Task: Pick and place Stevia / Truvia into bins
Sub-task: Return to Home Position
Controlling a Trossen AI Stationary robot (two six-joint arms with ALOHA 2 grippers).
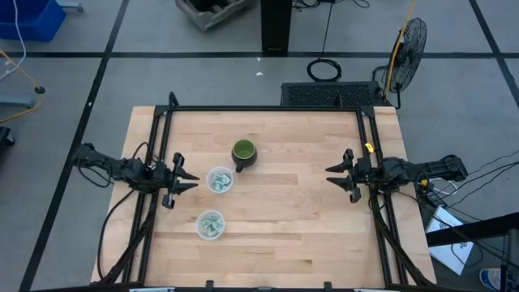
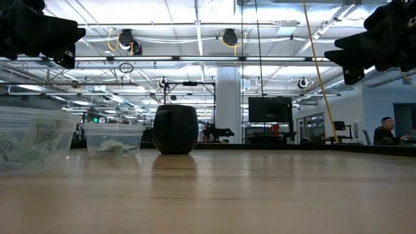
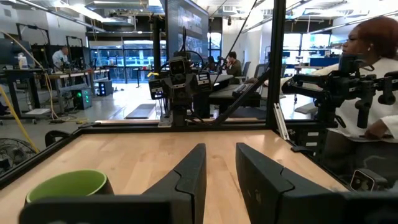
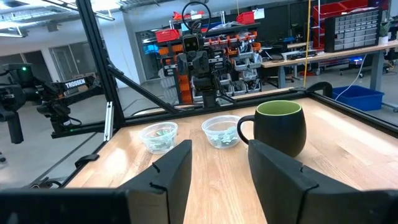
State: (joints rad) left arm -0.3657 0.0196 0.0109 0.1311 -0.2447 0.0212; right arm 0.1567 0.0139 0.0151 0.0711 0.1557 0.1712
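Two clear plastic cups stand on the table's left half, one (image 1: 219, 180) beside the mug and one (image 1: 211, 225) nearer the near edge. Pale green and white packets (image 4: 224, 135) lie inside both cups (image 4: 158, 135); I see none loose on the wood. My left gripper (image 1: 182, 180) hovers mostly closed just left of the upper cup, its fingers pointing toward the table's right. My right gripper (image 1: 334, 174) is open above the right half, pointing left. In the low view both cups (image 2: 32, 140) (image 2: 114, 138) rest on their bases.
A black mug (image 1: 244, 153) with a light green inside stands upright just beyond the upper cup, its handle toward the near side. A black frame (image 1: 268, 109) borders the table's far and side edges. Bare wood lies between the cups and my right gripper. A person (image 3: 367, 68) sits beyond the table.
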